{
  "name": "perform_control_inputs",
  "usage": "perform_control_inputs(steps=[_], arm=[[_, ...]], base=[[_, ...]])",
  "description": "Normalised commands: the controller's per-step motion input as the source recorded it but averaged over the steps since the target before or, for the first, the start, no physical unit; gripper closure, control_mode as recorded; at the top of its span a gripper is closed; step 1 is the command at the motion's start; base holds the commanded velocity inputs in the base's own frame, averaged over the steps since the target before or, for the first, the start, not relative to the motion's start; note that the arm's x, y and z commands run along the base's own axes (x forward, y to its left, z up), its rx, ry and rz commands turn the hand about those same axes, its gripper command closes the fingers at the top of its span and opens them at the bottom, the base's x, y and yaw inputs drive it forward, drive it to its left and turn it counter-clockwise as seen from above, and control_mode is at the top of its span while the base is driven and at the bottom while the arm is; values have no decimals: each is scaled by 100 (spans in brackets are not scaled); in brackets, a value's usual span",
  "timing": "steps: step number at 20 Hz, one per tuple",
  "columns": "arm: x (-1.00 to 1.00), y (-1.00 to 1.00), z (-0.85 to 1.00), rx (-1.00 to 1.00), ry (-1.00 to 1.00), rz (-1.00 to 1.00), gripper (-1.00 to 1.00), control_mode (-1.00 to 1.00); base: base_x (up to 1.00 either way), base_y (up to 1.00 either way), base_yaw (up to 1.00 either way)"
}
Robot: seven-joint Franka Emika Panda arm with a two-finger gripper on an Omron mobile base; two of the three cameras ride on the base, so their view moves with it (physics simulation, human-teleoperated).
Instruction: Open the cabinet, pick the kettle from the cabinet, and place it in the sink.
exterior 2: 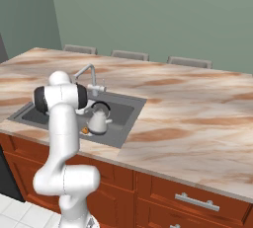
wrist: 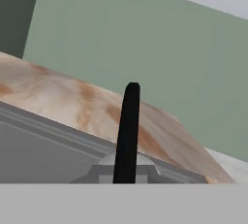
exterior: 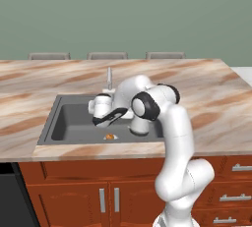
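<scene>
The silver-grey kettle (exterior 2: pixel 99 121) stands upright in the dark grey sink (exterior 2: pixel 123 109), towards its front right. In the left base view its pale body (exterior: pixel 139 125) peeks out behind my forearm, inside the sink (exterior: pixel 69 123). My gripper (exterior: pixel 112 116) is low over the basin, shut on the kettle's thin black handle. In the hand view that handle (wrist: pixel 127 136) rises straight up the middle, with the kettle's grey top (wrist: pixel 104 169) below it. The cabinet is out of view.
A slim silver faucet (exterior: pixel 109 77) (exterior 2: pixel 89 71) stands at the sink's back rim. A small orange object (exterior: pixel 109 136) (exterior 2: pixel 85 130) lies on the basin floor next to the kettle. Marbled countertop (exterior 2: pixel 197 118) spreads to the right. Chair backs (exterior: pixel 107 55) line the far edge.
</scene>
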Motion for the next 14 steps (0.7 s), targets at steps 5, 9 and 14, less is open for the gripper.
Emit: perform_control_inputs(steps=[5, 9, 14], arm=[[3, -5, -28, 0, 0, -6, 100, -100], [5, -3, -24, 0, 0, -4, 100, -100], [8, -4, -25, 0, 0, -3, 100, -100]], base=[[0, 0, 0], [0, 0, 0], [0, 0, 0]])
